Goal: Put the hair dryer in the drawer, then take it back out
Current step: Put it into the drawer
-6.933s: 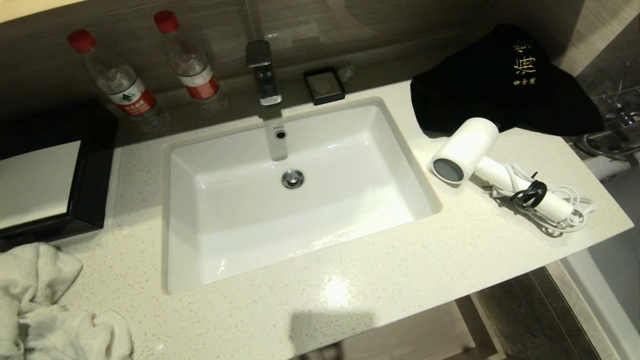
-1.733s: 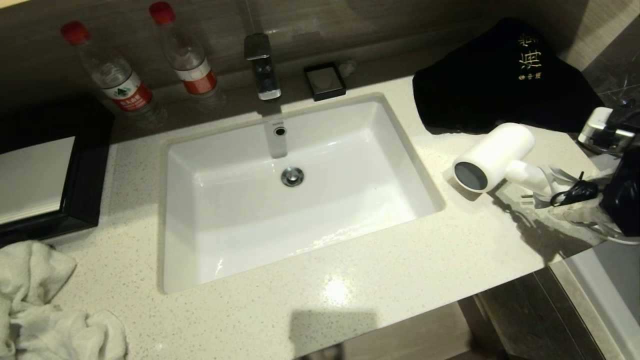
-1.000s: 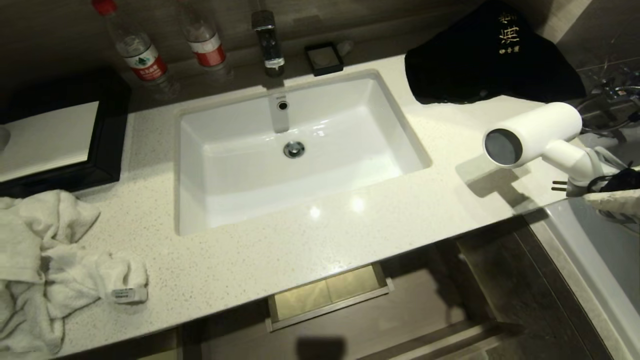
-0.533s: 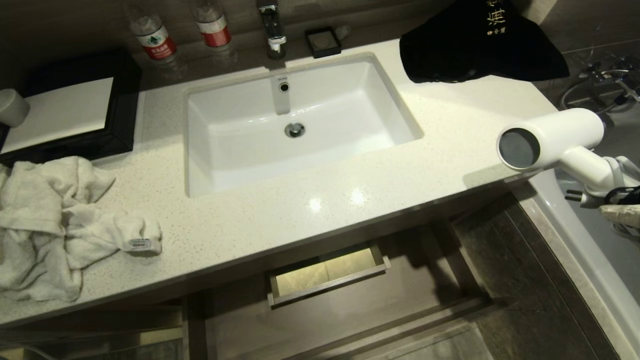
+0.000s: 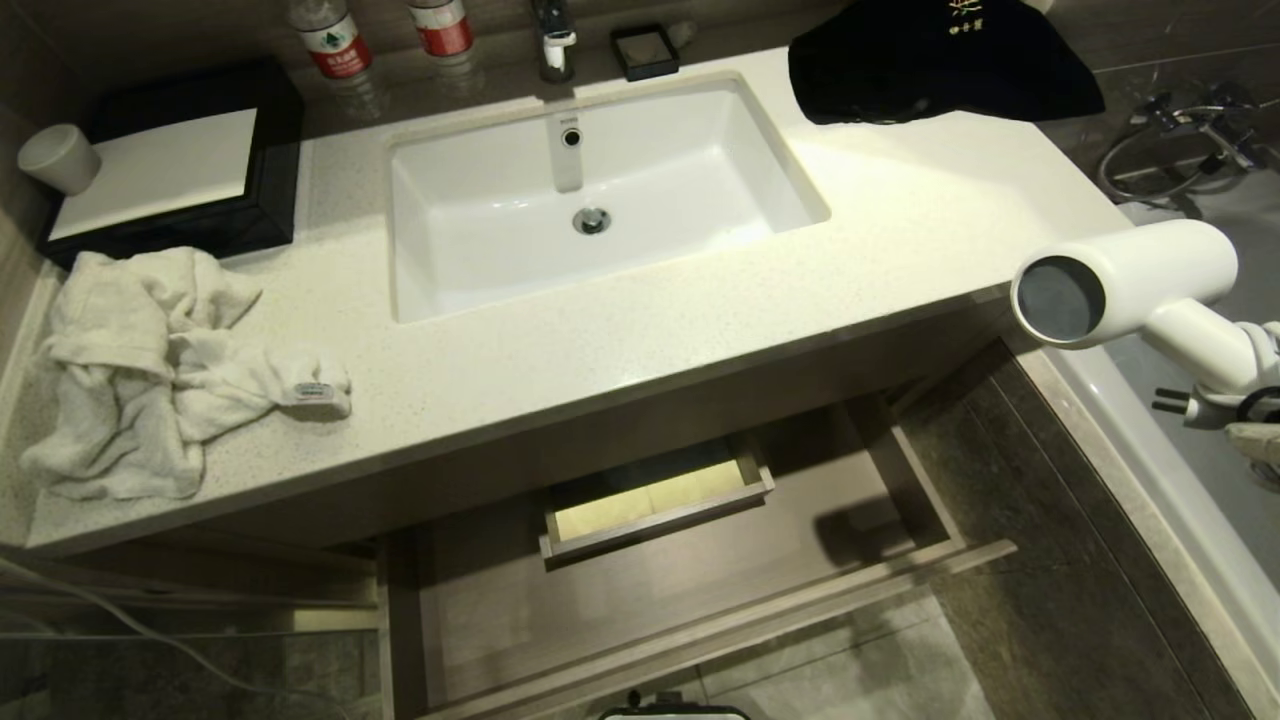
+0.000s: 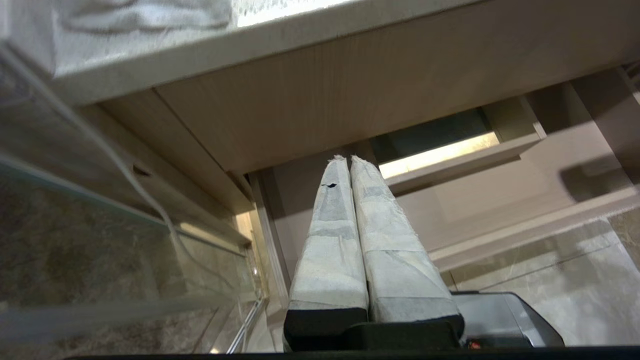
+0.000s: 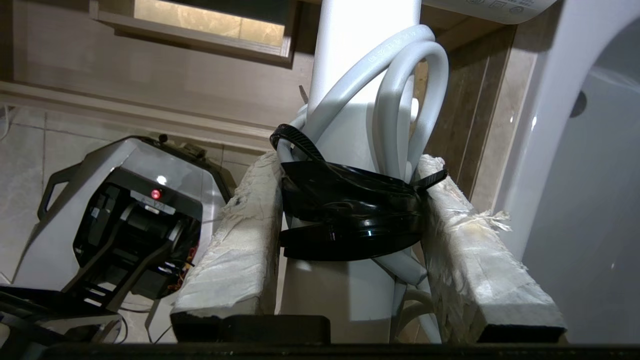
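Clenching white glossy hair dryer (image 5: pixel 1135 285) in right tool (image 7: pixel 350 210), off worktop (image 5: pixel 640 330); wide wood-grain drawer (image 5: pixel 660 600) gaping below-left, awaiting placement; retrieval remaining. Left tool (image 6: pixel 350 165) pressed together, idling.

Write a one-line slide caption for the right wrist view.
Right hand clamps the white glossy hair dryer by its cord-wrapped handle, to the right of the open light wood-grain drawer.

- The drawer (image 5: pixel 660 600) stands pulled out below the surface's (image 5: pixel 620 350) front edge, its top open
- The boxed cut-out (image 5: pixel 655 500) takes its rear middle
- The surface's front edge overhangs the drawer's rear
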Robot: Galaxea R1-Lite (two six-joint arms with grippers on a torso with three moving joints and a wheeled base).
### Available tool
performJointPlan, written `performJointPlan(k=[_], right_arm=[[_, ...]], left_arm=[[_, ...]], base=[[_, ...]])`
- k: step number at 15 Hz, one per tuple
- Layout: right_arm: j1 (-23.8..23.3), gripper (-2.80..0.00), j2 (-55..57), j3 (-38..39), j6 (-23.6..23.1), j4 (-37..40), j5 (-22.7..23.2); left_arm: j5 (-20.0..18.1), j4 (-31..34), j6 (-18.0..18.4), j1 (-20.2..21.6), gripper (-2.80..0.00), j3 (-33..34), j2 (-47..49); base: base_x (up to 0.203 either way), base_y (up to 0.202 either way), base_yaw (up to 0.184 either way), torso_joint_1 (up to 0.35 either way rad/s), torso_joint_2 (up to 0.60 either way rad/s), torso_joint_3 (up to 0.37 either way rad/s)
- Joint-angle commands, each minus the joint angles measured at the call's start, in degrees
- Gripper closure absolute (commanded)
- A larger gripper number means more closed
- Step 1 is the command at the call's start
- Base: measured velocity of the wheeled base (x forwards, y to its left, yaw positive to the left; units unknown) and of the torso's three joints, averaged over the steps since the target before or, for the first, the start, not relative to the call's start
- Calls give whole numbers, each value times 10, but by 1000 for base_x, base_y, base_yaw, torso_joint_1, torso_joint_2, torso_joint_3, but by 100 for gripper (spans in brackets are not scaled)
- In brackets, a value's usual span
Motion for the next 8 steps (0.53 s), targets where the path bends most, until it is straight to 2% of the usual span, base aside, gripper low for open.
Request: performJointPlan(k=[1, 8], right_arm=[[0, 0, -11, 4, -2, 1, -4], [0, 0, -41, 28, -2, 1, -12]], left_arm=[[0, 0, 0, 0, 0, 1, -1], [0, 0, 0, 0, 0, 0, -1]], base=[[0, 0, 0, -261, 59, -210], [0, 0, 0, -243, 3, -246]])
